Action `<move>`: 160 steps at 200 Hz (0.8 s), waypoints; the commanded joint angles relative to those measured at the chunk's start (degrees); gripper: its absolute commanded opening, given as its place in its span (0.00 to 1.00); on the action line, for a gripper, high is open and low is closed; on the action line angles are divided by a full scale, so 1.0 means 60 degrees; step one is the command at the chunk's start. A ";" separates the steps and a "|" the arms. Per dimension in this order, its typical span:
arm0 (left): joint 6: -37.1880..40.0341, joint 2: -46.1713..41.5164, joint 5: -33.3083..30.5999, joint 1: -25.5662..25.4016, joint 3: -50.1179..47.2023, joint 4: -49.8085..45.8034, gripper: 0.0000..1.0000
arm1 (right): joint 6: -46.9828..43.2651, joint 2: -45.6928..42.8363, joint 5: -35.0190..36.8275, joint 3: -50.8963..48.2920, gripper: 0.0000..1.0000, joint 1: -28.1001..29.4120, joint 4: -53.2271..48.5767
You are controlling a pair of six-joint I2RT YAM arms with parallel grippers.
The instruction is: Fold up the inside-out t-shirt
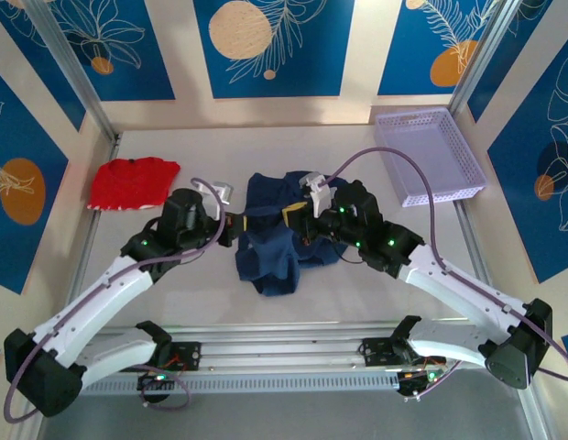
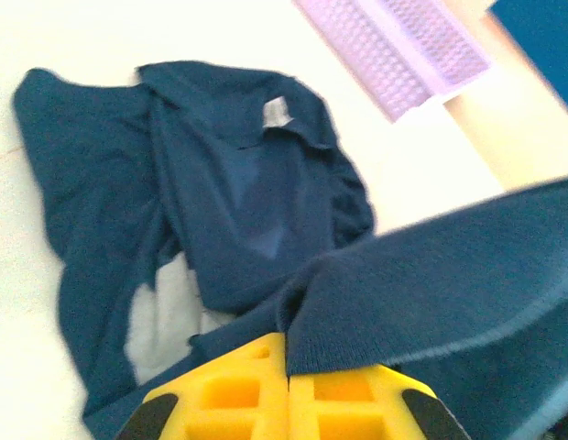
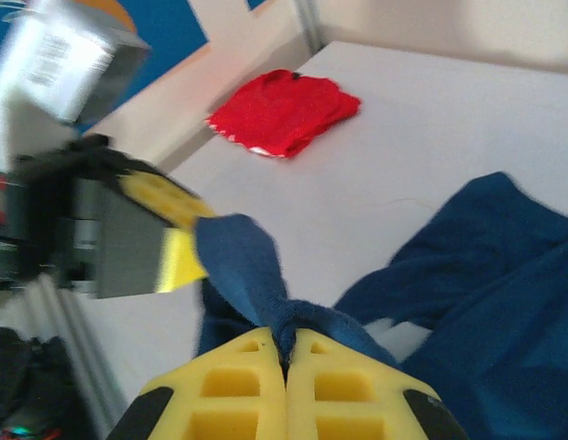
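Gripping the inside-out t-shirt [image 1: 270, 257], left gripper [image 2: 289, 353] and right gripper [image 3: 286, 344] jaws each clamped on a navy fold. Risks tugging a thin pinch free if spread too hard.

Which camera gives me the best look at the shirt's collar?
Left wrist: the collar and its grey label lie unobstructed. Top external shows the t-shirt bunched, collar unclear; right wrist shows a pinched fold.
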 commanded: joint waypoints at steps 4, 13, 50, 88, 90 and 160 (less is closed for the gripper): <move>0.0168 -0.0747 0.1431 0.0303 0.0129 0.0122 0.00 | -0.1186 -0.0240 0.1573 0.0049 0.00 0.0075 -0.0660; 0.0098 -0.0929 0.1634 0.0456 0.0060 0.0082 0.00 | -0.1301 -0.0305 0.1809 0.0073 0.00 0.0043 -0.0752; 0.0040 -0.0880 0.0933 0.0826 0.0109 -0.0951 0.00 | -0.1166 -0.0392 0.1328 0.0313 0.00 -0.0133 -0.0951; 0.0592 0.0050 0.0959 0.0677 0.0310 -0.1455 0.06 | 0.0062 -0.0294 -0.1153 0.0115 0.00 -0.0637 -0.0098; 0.0590 0.0051 0.1078 0.0663 0.0270 -0.1360 0.07 | 0.0139 -0.0278 -0.1223 0.0107 0.00 -0.0676 -0.0056; 0.0511 -0.0949 0.3675 0.0252 -0.1047 0.1491 0.38 | 0.1688 0.0096 -0.1301 0.0421 0.00 -0.1192 -0.0349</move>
